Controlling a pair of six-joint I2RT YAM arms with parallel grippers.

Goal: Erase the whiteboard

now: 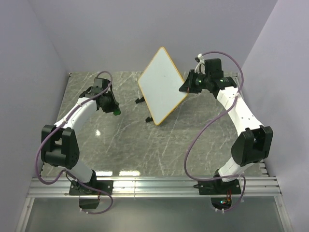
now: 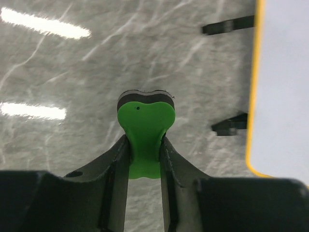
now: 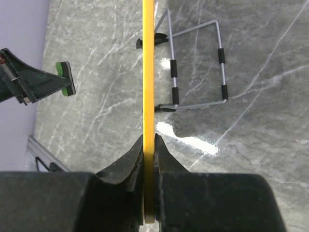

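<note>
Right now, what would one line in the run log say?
left gripper: shut on green eraser | right gripper: shut on whiteboard rim | green eraser apart from whiteboard

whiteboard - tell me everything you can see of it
The whiteboard is a small white rectangle with rounded corners and a thin orange-yellow rim. Its face looks blank, with no marks showing. It stands leaning on a grey wire stand whose small black feet sit on the marbled table. The right gripper is shut on its rim at the right edge; nothing else touches it.
</note>
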